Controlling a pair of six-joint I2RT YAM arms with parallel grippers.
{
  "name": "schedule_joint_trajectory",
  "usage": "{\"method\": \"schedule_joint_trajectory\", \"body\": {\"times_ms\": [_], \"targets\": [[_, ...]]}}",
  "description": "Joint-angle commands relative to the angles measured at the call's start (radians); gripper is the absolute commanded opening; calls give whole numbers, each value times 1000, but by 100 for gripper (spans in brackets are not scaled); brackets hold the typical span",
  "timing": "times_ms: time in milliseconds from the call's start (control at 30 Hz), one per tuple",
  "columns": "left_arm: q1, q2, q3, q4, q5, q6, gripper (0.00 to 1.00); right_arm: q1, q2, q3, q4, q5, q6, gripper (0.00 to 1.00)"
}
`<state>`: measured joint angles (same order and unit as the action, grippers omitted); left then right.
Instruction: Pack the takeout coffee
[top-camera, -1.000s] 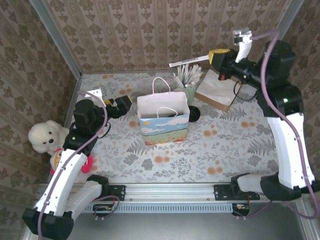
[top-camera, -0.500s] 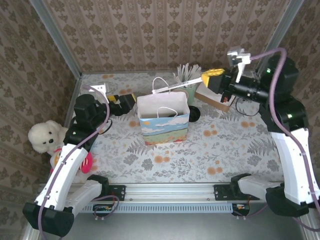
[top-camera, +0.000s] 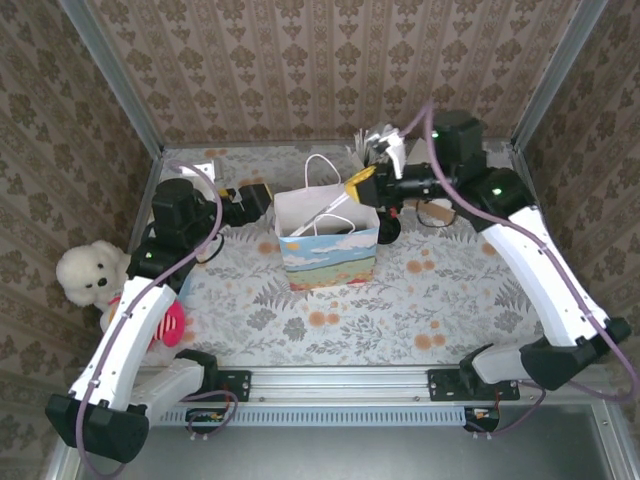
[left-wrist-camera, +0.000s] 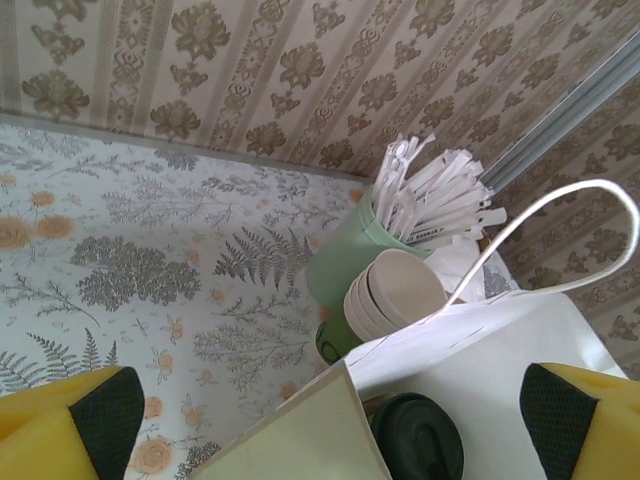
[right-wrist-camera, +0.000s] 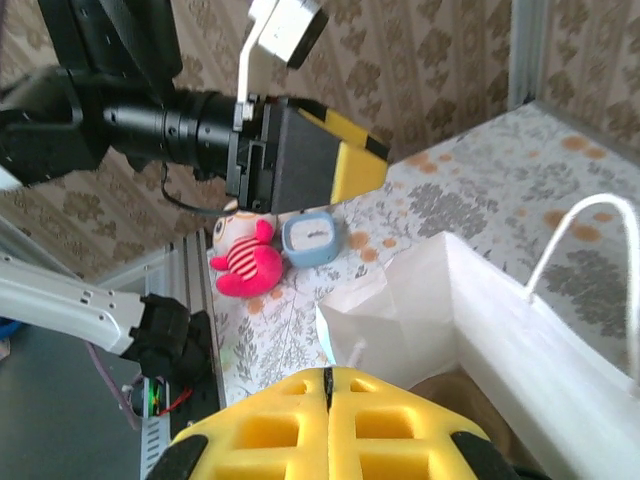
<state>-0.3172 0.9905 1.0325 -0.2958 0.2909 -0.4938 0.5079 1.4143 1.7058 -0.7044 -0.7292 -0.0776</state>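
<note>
The left claw (top-camera: 250, 203) has edged up to the paper bag (top-camera: 328, 255), jaws wide, empty. The takeout coffee (left-wrist-camera: 415, 438) seems to sit inside it, lid up. The right claw (top-camera: 361, 185) has swung over the mouth, pinched on a white stick (top-camera: 318, 213); I'd say an extra goes in. Flowered bench (top-camera: 450, 290), papered walls (top-camera: 300, 70).
</note>
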Motion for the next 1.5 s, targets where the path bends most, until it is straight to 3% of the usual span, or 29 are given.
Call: {"method": "schedule_joint_trajectory", "body": {"times_ms": [0, 367, 533, 833, 900, 967, 1067, 1200, 1467], "targets": [[-6, 20, 26, -28, 0, -14, 100, 46, 40, -34, 53, 66, -18, 0], [-10, 24, 18, -36, 5, -19, 100, 87, 216, -25, 44, 94, 64, 4], [-11, 27, 11, -23, 12, -22, 100, 89, 202, -45, 23, 169, 57, 7], [-14, 56, 21, -16, 10, -28, 100, 89, 115, -87, -27, 345, 35, 31], [-14, 60, 27, -25, 8, -27, 100, 88, 91, -93, -41, 376, 35, 43], [-15, 58, 27, -31, 1, -26, 100, 87, 56, -110, -34, 395, 33, 47], [-14, 57, 24, -35, -13, -28, 100, 87, -3, -150, 9, 457, 43, 67], [-15, 60, 24, -34, -9, -28, 100, 78, -105, -200, 103, 679, 177, 99], [-16, 61, -2, 29, -96, -62, 100, -94, -237, -330, 207, 727, 426, 100]]}}
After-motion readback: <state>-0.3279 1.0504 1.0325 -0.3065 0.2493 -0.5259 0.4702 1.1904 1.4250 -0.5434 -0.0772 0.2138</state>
